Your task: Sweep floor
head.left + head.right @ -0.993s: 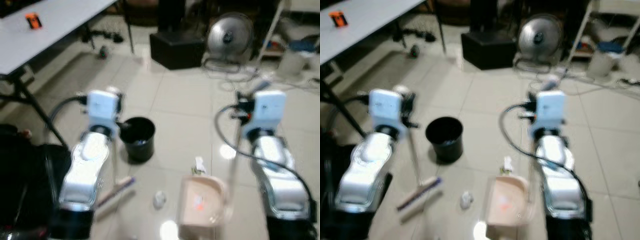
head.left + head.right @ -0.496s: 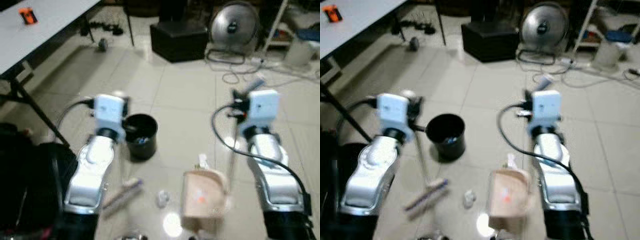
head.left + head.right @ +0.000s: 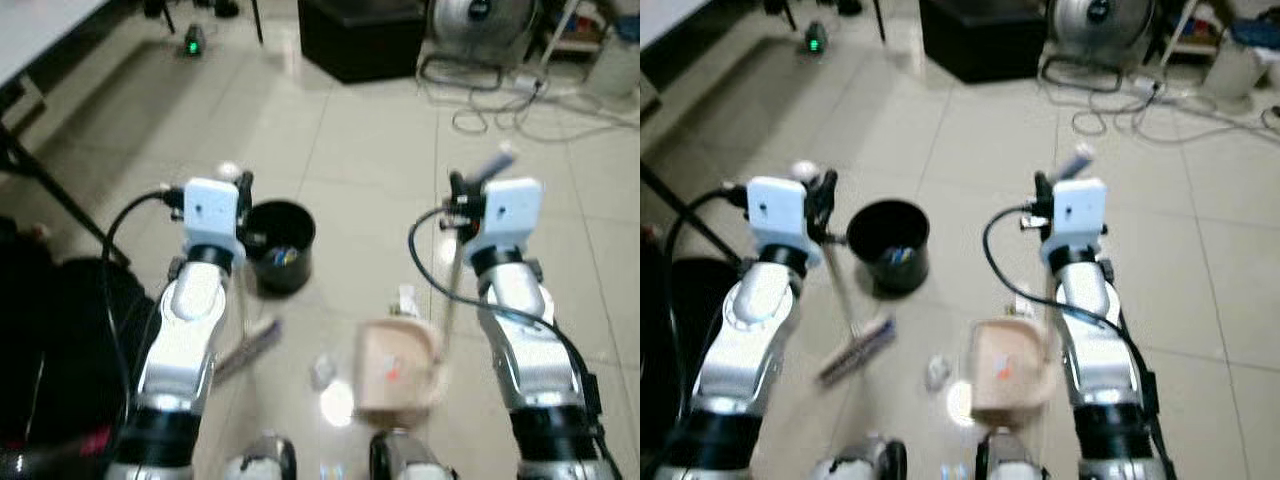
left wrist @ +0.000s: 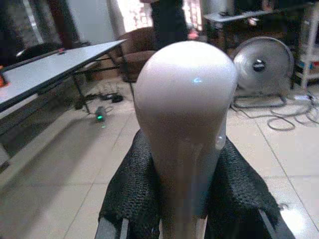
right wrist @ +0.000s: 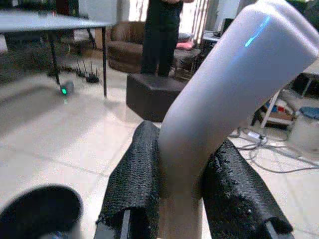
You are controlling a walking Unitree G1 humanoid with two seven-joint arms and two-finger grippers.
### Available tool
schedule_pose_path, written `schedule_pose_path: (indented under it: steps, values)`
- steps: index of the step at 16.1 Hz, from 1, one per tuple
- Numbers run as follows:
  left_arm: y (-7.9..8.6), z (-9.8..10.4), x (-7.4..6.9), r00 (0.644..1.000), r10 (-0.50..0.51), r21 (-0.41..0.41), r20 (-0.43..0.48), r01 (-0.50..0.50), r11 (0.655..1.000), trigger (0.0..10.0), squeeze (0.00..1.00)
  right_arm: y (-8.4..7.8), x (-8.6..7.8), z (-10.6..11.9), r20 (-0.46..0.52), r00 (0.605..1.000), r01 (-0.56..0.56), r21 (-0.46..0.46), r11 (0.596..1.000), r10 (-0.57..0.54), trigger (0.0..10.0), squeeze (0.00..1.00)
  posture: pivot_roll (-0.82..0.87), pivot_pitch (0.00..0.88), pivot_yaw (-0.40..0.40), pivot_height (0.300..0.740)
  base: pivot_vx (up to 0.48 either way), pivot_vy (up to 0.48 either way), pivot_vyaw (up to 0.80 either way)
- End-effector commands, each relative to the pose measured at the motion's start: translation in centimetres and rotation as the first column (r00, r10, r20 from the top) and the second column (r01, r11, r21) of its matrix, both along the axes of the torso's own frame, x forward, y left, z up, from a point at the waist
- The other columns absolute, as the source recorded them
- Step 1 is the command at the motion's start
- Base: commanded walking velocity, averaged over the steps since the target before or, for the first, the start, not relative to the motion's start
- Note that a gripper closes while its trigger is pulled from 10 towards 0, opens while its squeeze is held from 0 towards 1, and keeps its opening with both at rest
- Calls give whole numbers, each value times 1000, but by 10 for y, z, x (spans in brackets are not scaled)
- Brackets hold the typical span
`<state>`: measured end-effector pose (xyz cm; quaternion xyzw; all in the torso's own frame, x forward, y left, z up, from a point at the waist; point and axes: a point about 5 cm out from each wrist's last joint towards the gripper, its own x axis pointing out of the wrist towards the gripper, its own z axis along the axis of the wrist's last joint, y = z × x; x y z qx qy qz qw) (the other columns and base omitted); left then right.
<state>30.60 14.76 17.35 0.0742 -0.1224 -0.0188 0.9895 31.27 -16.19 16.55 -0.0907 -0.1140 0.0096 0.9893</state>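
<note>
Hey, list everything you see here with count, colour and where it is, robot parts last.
Broom: 1, pale handle, head on the tiles left of the dustpan, held by the left gripper.
Dustpan: 1, beige, on the floor by the right arm, its handle held by the right gripper.
Bin: 1, black, on the floor between the arms.
Scrap: 1, white, between broom and dustpan.
Fan: 1, silver, far floor.
Box: 1, black, left of the fan.
Cables: several, dark, before the fan.
Table: 1, grey, far left.
Person: 1, dark trousers, behind the box.
Left gripper: black fingers, shut on broom.
Right gripper: black fingers, shut on dustpan handle.
</note>
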Motion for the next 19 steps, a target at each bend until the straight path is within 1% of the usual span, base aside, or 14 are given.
schedule_pose_path:
  steps: [1, 5, 6, 7, 8, 9, 11, 13, 14, 15, 16, 17, 18, 19]
  values:
    - [9, -2, 5, 998, 57, -2, 4, -57, 998, 10000, 0, 8, 5, 6, 54, 998, -32, -31, 999, 34, 10000, 0, 63, 293, 49, 740, 0, 0, 0]
    - [12, -10, 20, 993, 112, -19, 41, -111, 994, 10000, 0, 15, 20, 2, 104, 993, -57, -62, 996, 64, 10000, 0, 74, 322, 63, 740, 0, 0, 0]
    - [10, -13, 23, 992, 122, -52, 40, -120, 991, 10000, 0, 18, 23, -5, 86, 994, -67, -60, 996, 72, 10000, 0, 73, 330, 66, 740, 0, 0, 0]
    - [8, -15, 25, 992, 124, -58, 36, -122, 991, 10000, 0, 21, 23, -7, 93, 992, -78, -103, 992, 87, 10000, 0, 72, 342, 68, 740, 0, 0, 0]
    - [6, -17, 26, 991, 129, -70, 36, -126, 990, 10000, 0, 23, 24, -9, 99, 991, -79, -120, 990, 91, 10000, 0, 71, 346, 69, 740, 0, 0, 0]
    - [4, -20, 28, 990, 138, -82, 40, -134, 988, 10000, 0, 25, 25, -11, 104, 991, -77, -116, 990, 89, 10000, 0, 70, 347, 70, 740, 0, 0, 0]
    - [0, -26, 31, 982, 176, -149, 68, -165, 975, 10000, 0, 38, 23, -17, 124, 986, -101, -116, 988, 115, 10000, 0, 61, 348, 66, 740, 0, 0, 0]
    - [-6, -29, 36, 980, 189, -170, 61, -176, 970, 10000, 0, 49, 21, -22, 130, 982, -127, -83, 988, 137, 10000, 0, 55, 348, 63, 740, 0, 0, 0]
    - [-11, -30, 39, 980, 196, -205, 44, -183, 962, 10000, 0, 58, 17, -24, 135, 979, -143, -77, 987, 152, 10000, 0, 52, 340, 64, 740, 0, 0, 0]
    - [-23, -33, 42, 981, 191, -277, 13, -180, 944, 10000, 0, 67, 13, -28, 135, 977, -157, -61, 986, 164, 10000, 0, 49, 332, 62, 740, 0, 0, 0]
    - [-29, -36, 44, 981, 193, -351, -29, -191, 917, 10000, 0, 71, 12, -30, 129, 977, -163, -43, 986, 168, 10000, 0, 51, 332, 62, 740, 0, 0, 0]
    - [-36, -37, 45, 981, 184, -420, -56, -190, 887, 10000, 0, 73, 12, -32, 127, 977, -166, -36, 985, 169, 10000, 0, 51, 328, 62, 740, 0, 0, 0]
    - [-42, -35, 45, 984, 167, -462, -59, -176, 869, 10000, 0, 73, 12, -32, 124, 979, -161, -30, 986, 164, 10000, 0, 51, 322, 62, 740, 0, 0, 0]
    - [-50, -31, 44, 988, 141, -527, -56, -149, 837, 10000, 0, 72, 13, -33, 122, 982, -144, -20, 989, 145, 10000, 0, 50, 310, 62, 740, 0, 0, 0]
